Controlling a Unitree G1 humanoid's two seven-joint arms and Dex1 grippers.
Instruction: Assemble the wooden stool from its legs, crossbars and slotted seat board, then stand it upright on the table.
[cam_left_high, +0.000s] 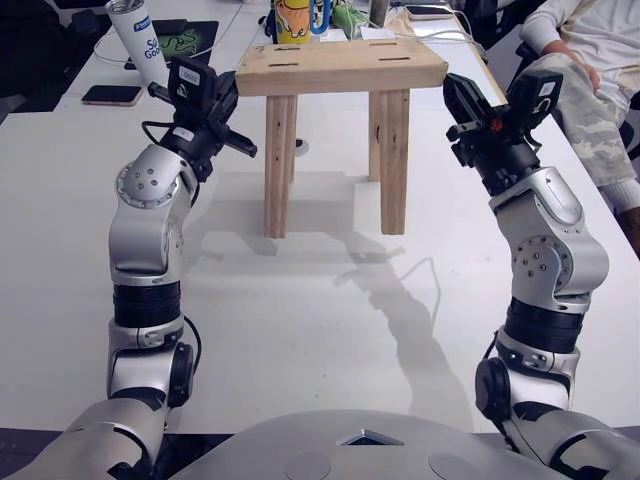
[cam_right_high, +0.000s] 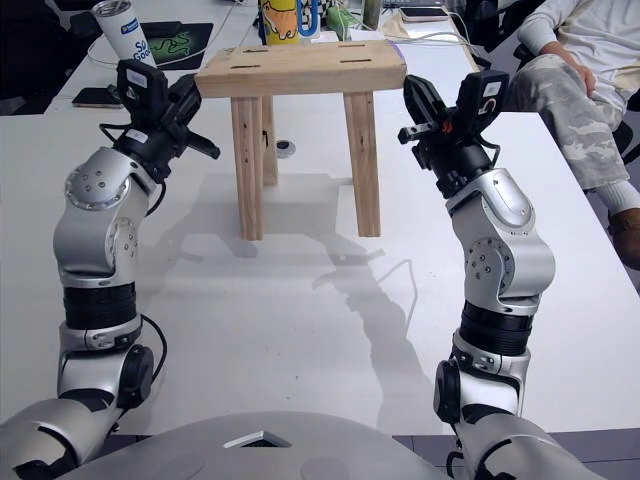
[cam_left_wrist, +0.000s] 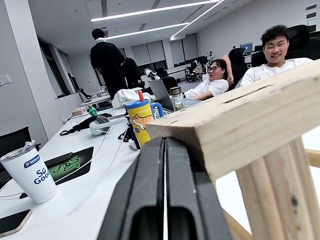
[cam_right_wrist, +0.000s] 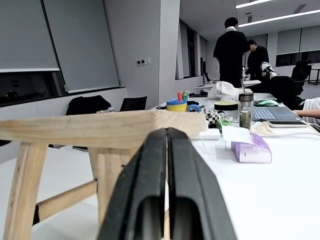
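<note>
The wooden stool (cam_left_high: 340, 68) is held up between my two grippers over the white table (cam_left_high: 300, 330), its slotted seat board on top of its legs and crossbars. My left gripper (cam_left_high: 243, 149) presses against the seat's left end, shut and empty. In the left wrist view its closed fingers (cam_left_wrist: 150, 200) point at the seat's corner (cam_left_wrist: 240, 120). My right gripper (cam_left_high: 455, 98) presses against the seat's right end, also shut and empty. The right wrist view has that gripper (cam_right_wrist: 167, 132) level with the seat board's edge (cam_right_wrist: 90, 127).
A white tumbler (cam_left_high: 135, 40), a phone (cam_left_high: 112, 95) and a black mat (cam_left_high: 190, 40) lie at the back left. A yellow cup (cam_left_high: 292, 20) stands behind the stool. A small dark object (cam_right_high: 285, 150) sits by the rear legs. A seated person (cam_left_high: 590, 90) is at the right edge.
</note>
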